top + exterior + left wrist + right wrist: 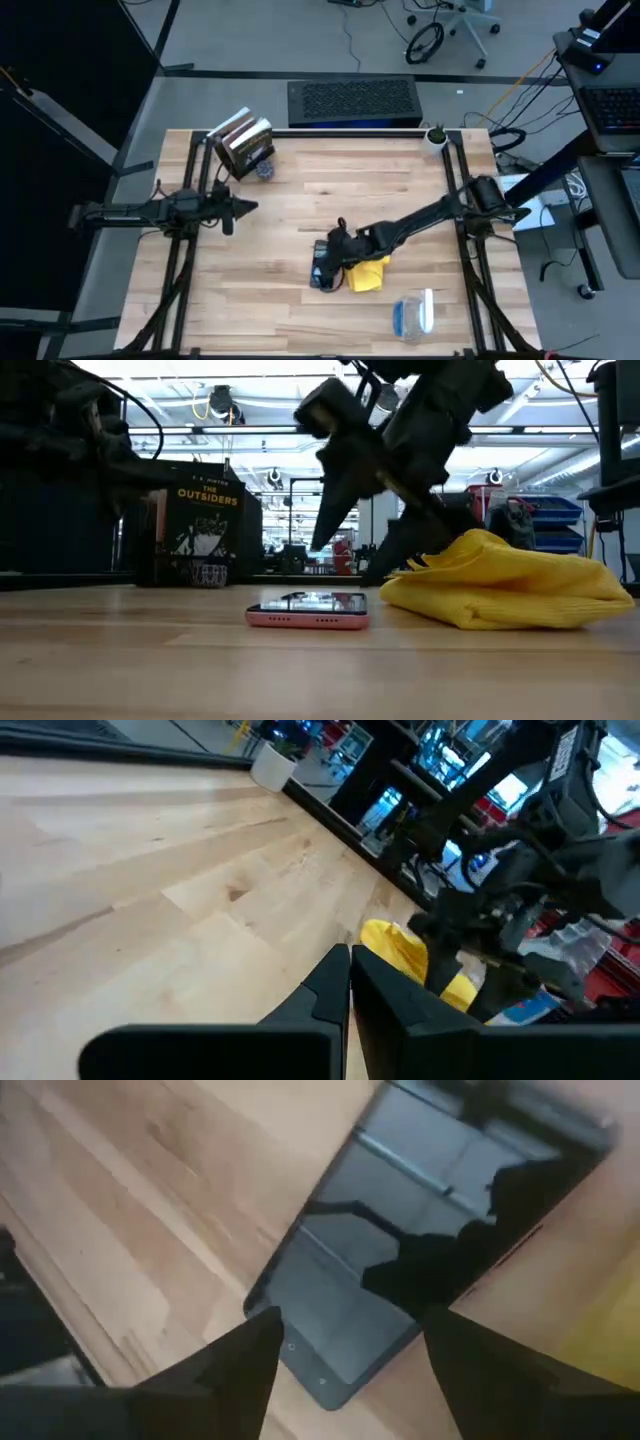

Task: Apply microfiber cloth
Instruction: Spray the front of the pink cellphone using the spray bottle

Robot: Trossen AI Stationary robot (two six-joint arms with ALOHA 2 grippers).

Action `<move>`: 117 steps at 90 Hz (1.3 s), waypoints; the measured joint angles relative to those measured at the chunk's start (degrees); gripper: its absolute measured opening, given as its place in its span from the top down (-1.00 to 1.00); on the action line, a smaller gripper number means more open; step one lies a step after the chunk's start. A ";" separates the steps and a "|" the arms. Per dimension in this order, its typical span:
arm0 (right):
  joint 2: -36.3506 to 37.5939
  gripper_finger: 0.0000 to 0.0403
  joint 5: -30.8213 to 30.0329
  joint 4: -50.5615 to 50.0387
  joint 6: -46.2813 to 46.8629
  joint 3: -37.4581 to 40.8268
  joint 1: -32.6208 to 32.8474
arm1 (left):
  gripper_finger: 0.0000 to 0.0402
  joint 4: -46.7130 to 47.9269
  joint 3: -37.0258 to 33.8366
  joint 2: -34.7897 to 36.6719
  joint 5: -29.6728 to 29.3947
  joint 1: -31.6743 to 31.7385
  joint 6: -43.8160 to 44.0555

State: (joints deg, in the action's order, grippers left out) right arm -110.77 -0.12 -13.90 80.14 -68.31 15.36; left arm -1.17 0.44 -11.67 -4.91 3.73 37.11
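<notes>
Right gripper: I see it open, empty, above the smartphone.
Microfiber cloth: crumpled, just right of the phone.
Left gripper: closed, waiting far left.

Phone flat on table, cloth just off its right side. Spray bottle nearer front-right; book back-left.

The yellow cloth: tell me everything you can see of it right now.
The yellow cloth is a bright, soft-looking fabric, bunched into a loosely folded heap rather than spread flat. It lies on the wooden table, right of the phone in the low view. The right end effector is open above the phone, not holding the cloth. The cloth and phone do not touch.
</notes>
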 joint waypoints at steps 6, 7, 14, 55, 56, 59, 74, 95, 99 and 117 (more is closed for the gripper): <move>-0.98 -0.14 -0.15 -1.13 2.11 0.00 0.53 | 1.00 0.34 0.00 -0.78 1.98 0.00 -0.45; -1.09 -0.14 -0.16 -1.41 2.44 0.00 0.62 | 1.00 0.42 0.01 -0.93 2.38 0.00 -0.44; -1.25 -0.14 -0.54 -1.91 4.30 -0.01 1.17 | 1.00 0.87 0.01 -2.31 5.39 0.00 -0.46; -3.99 -0.13 -8.07 2.43 10.09 -0.11 2.05 | 1.00 -0.31 0.00 -13.03 7.88 -3.98 4.88; -4.00 -0.13 -8.08 2.42 10.07 -0.11 2.05 | 1.00 -0.39 0.00 -13.45 7.87 -4.10 5.09; -4.02 -0.13 -8.27 2.40 9.80 -0.11 2.05 | 1.00 -0.75 0.00 -14.72 7.71 -4.43 5.63; -3.79 -0.13 -8.85 2.66 8.35 -0.07 2.09 | 1.00 -4.19 0.00 -21.12 7.15 -5.94 6.73; -3.86 -0.13 -8.92 2.65 5.91 -0.07 2.05 | 1.00 -13.91 2.25 -33.74 5.74 -10.49 2.89; -3.88 -0.13 -8.92 2.65 5.84 -0.04 2.04 | 1.00 -14.44 4.27 -36.47 4.70 -11.94 -0.40; -3.90 -0.13 -8.94 2.65 4.65 -0.04 2.01 | 1.00 -14.45 15.08 -51.35 1.66 -17.00 -14.42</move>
State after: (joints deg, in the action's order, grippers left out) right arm -114.67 -9.06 -11.25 84.79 -68.36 17.37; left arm -15.63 15.52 -63.01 -3.25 -13.27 22.69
